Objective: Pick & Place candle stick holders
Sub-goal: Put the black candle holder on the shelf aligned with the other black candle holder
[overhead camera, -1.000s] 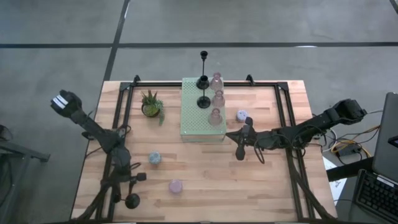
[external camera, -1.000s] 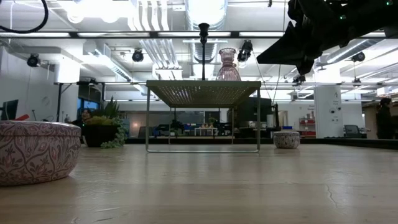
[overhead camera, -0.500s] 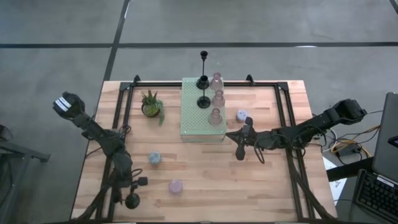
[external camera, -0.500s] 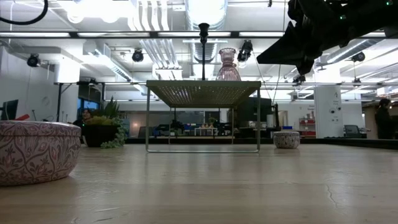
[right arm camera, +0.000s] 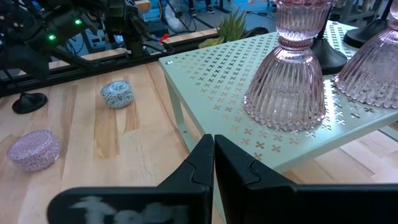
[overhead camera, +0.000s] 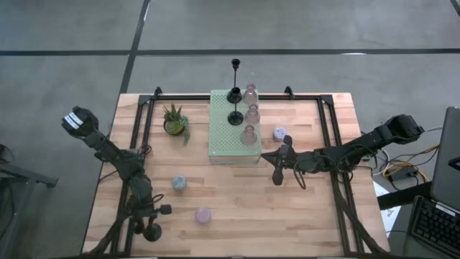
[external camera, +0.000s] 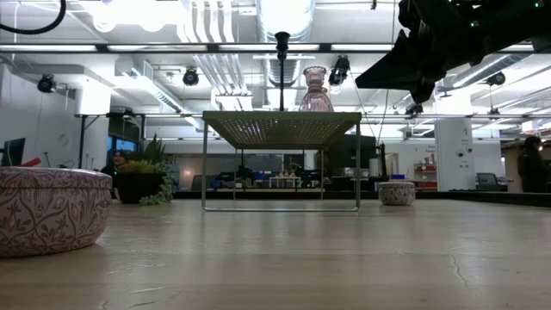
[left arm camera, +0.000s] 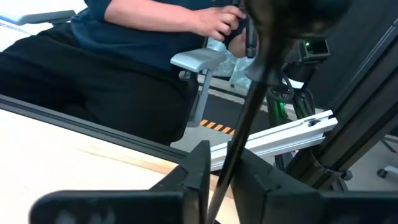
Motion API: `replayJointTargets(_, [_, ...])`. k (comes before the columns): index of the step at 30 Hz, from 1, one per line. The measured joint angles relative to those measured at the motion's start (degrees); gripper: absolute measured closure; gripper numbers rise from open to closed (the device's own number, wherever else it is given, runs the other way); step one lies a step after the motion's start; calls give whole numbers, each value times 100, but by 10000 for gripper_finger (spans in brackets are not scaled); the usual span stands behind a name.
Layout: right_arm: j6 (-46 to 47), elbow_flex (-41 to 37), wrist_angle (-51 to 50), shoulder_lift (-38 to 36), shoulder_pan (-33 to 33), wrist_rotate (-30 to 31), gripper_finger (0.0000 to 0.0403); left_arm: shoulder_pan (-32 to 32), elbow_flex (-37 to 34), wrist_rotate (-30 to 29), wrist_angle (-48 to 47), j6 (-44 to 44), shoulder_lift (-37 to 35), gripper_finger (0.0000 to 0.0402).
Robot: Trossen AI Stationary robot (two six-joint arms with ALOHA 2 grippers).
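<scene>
The left gripper (left arm camera: 221, 180) clamps a black candle holder's stem (left arm camera: 239, 134) at seven o'clock; the right gripper (right arm camera: 213, 152), centre, is pressed together.

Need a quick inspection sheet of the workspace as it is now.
Surface: wooden table, nothing spilled.
Job's things: three pink glass holders and two black holders on the green perforated board; three stubby holders on the wood; third black holder at the near left corner.
Clutter: potted plant.
Grippers: left gripper shut on the third black holder's stem; right gripper shut and empty, beside the board.
Cables: loose cables off the table's right edge.
Surroundings: seated person beyond the table, keyboard at right.
</scene>
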Motion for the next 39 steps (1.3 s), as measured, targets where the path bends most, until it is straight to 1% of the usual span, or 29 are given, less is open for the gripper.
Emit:
replayJointTargets(4, [0, -1, -2, 0, 0, 0, 394, 0, 0, -44, 19, -10, -2, 371])
replayJointTargets(7, [0, -1, -2, 0, -2, 0, 394, 0, 0, -183, 88, -3, -2, 384])
replayJointTargets(12, [0, 1, -2, 0, -2, 0, 394, -4, 0, -243, 111, 41, -2, 386])
replayJointTargets(13, [0, -1, 1, 0, 0, 0, 394, -5, 0, -326, 139, 41, -2, 384])
replayJointTargets(19, [0, -1, -2, 0, -1, 0, 394, -2, 0, -1095, 524, 42, -9, 382])
replayJointTargets(24, [0, 0, -1, 0, -1, 0, 394, -2, -2, -1857, 856, 63, -15, 384])
replayJointTargets(27, [0, -1, 1, 0, -1, 0, 394, -2, -2, -2335, 1088, -82, -15, 384])
replayJointTargets(33, [0, -1, -2, 0, 0, 0, 394, 2, -2, -3005, 1382, -17, -17, 384])
replayJointTargets(36, [0, -1, -2, 0, 0, 0, 394, 2, -2, -3373, 1773, 158, -25, 385])
replayJointTargets(39, [0, -1, -1, 0, 0, 0, 394, 2, -2, -3621, 2236, 346, -28, 384])
